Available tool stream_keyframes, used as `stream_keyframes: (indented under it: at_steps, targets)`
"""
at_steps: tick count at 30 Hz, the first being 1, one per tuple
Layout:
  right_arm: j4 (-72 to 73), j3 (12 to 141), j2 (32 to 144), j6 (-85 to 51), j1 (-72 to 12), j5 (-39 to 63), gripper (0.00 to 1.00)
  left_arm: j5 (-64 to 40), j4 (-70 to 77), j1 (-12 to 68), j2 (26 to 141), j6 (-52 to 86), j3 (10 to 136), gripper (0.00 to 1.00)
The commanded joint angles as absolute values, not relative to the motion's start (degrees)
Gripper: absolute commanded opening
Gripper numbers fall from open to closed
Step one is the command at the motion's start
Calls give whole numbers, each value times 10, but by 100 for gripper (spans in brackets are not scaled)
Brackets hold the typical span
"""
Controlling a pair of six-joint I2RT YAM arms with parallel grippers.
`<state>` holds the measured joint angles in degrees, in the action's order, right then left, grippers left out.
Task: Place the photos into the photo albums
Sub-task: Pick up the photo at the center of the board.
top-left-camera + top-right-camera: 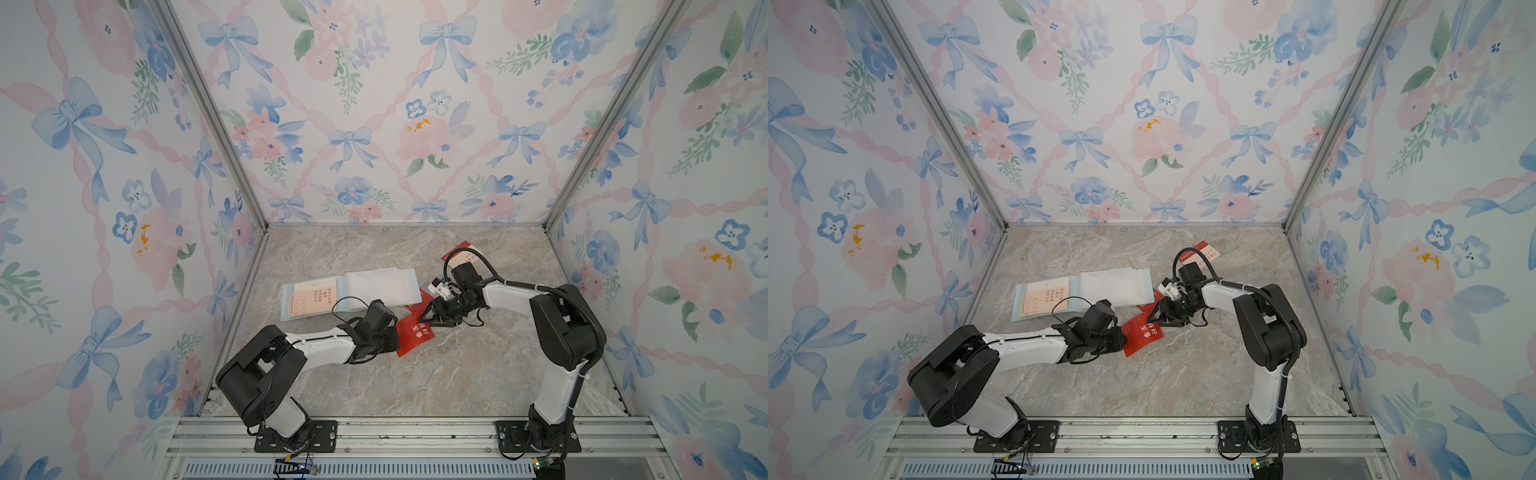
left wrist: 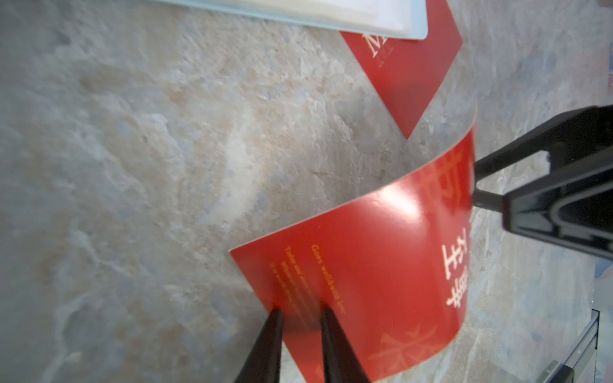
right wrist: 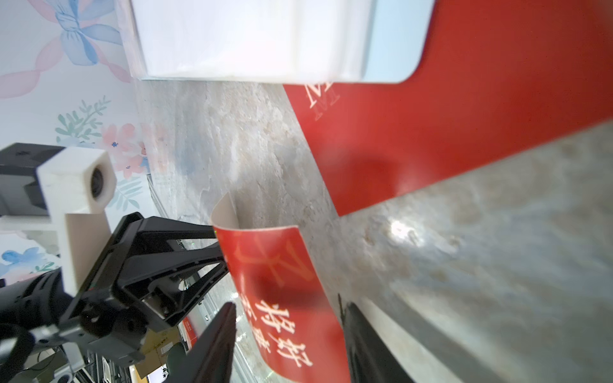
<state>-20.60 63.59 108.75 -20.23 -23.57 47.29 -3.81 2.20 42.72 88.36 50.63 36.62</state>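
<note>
Room: three walls (image 1: 374,104) papered with blue bows, pink ribbons and flowers; bare aluminium posts (image 1: 216,124) at the corners.
Surface (image 1: 457,374): grey-beige marbled slab, lower centre in both top views; slotted metal rail (image 1: 415,432) along its near edge.
Photo album (image 1: 374,286): open, mid-surface; cream card (image 1: 303,297) in its left sleeve.
Red card (image 1: 413,338): lifted, bowed, just lower right of the album.
Left pincer (image 2: 300,313): part open at one end of the red card.
Right pincer (image 3: 288,306): half spread, closing on the other end across its width.
Second red card (image 2: 408,73): flat, corner under the album.
Further cards (image 1: 459,252): upper right of the surface.
</note>
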Motion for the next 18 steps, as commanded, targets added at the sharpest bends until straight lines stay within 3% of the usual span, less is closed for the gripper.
stream_keyframes:
  at_steps: [1,11,14,18]
  targets:
    - [-211,634,1061,-197,-236,513,53,-31,-29,425,908,493,356,24]
    - [-244,637,1055,-179,-234,501,49,-35,-29,412,897,491,350,24]
    - [-246,639,1054,-176,-234,501,42,-31,-28,412,891,488,352,24]
    - [-249,644,1058,-177,-234,498,23,-30,-29,407,885,485,352,24]
